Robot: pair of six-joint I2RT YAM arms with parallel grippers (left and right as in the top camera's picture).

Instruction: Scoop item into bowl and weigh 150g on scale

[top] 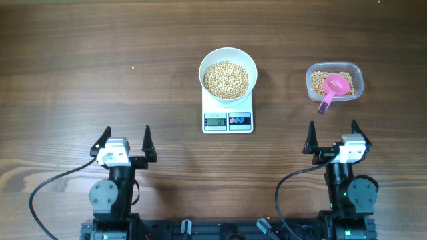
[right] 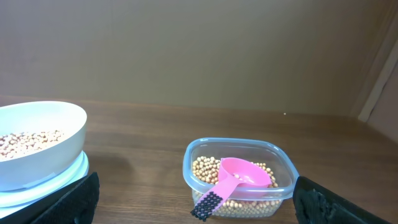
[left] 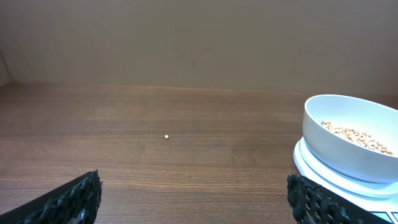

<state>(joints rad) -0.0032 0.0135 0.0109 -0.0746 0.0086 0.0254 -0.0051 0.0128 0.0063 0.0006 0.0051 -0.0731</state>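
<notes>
Tan-beige beans fill the white bowl to a good level, and the bowl sits squarely on the scale at the middle of the wooden tabletop. The scooping looks done or nearly so. The pink scoop lies in the clear tub on the beans left there, well to the right of the scale. The left hand and the right hand both stand wide open and empty near the front of the tabletop, apart from everything. The step in hand seems to be checking the weight, but the digits on the display are too small to read with certainty. If the reading is short, the right hand would need to take the scoop's handle and add a few beans. One stray bean lies on the wood left of the bowl.
</notes>
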